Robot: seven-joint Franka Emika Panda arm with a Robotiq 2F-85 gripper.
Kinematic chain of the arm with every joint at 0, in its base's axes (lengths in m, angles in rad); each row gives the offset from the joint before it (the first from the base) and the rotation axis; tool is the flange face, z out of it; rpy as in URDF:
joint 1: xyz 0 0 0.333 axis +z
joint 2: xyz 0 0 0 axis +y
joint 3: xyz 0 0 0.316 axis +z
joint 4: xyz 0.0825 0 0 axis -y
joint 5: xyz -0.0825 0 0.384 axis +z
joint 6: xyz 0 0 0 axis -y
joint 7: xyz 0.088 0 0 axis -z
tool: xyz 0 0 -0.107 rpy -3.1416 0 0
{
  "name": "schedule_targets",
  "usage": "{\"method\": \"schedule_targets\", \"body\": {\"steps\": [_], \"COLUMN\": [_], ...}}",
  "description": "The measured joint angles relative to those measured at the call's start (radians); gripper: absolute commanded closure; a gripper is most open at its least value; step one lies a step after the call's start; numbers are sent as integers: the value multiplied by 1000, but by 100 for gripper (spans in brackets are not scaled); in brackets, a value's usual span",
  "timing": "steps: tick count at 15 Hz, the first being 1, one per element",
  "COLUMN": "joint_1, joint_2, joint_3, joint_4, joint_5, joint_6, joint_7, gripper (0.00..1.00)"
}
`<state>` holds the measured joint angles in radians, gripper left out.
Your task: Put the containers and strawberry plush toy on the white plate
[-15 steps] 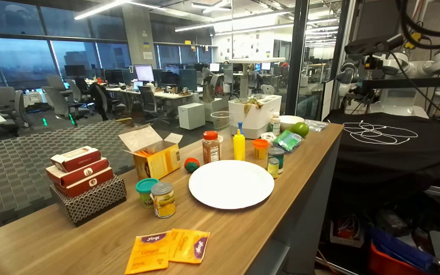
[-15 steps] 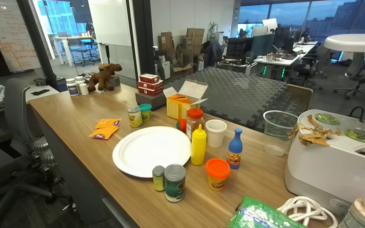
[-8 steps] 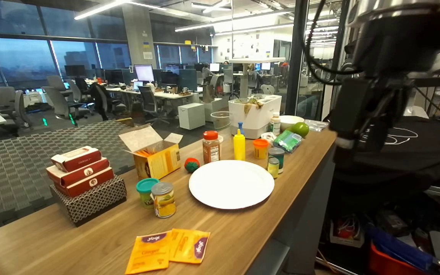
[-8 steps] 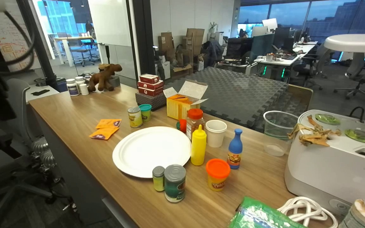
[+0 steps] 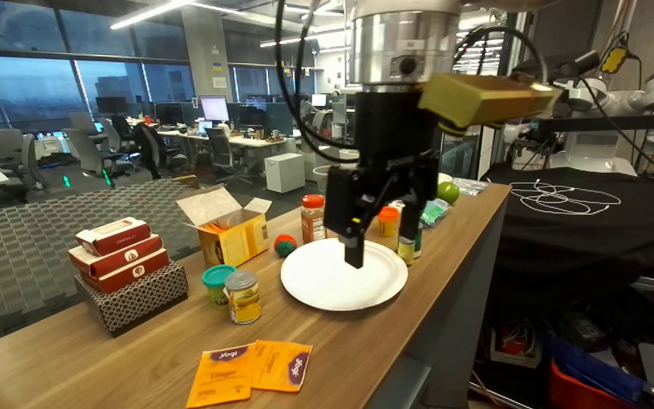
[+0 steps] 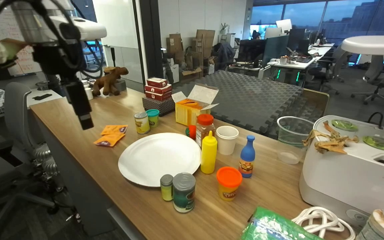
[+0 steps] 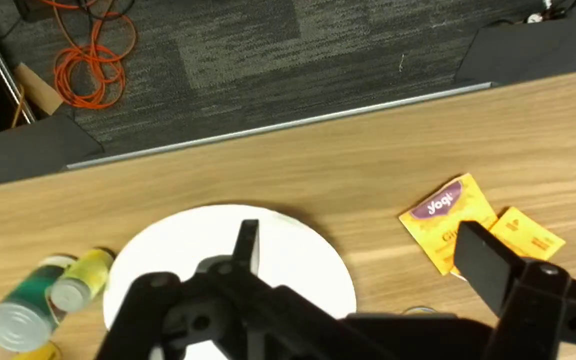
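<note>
Bottle (image 6: 208, 156), yellow, stands upright, nozzle up; pincer (image 7: 359, 237) gapes wide, apparently near the plate (image 6: 158, 160).

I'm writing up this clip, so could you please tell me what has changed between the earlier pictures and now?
The gripper has moved leftward in an exterior view and now shows in front of the white plate, jaws open and empty. Nothing was grasped or released. The plate, strawberry plush toy and yellow squeeze bottle stayed put.

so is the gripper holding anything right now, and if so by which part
Nothing: the gripper is open, fingers apart, and in the wrist view part of the white plate and tabletop show between them.
</note>
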<state>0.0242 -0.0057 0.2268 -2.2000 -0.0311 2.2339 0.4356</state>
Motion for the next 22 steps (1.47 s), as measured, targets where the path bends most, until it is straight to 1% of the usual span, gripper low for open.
{"method": "schedule_targets", "body": {"steps": [4, 8, 11, 16, 22], "joint_1": [54, 111, 140, 166, 176], "joint_2": [186, 337, 425, 538, 620], "joint_3": [-23, -46, -55, -72, -110], "joint_4": [217, 419, 530, 657, 738], "joint_5": [-60, -63, -57, -55, -55], "joint_6": [-40, -90, -114, -156, -156], "joint_7": [-2, -28, -59, -96, -115], "gripper": [0, 0, 0, 0, 0]}}
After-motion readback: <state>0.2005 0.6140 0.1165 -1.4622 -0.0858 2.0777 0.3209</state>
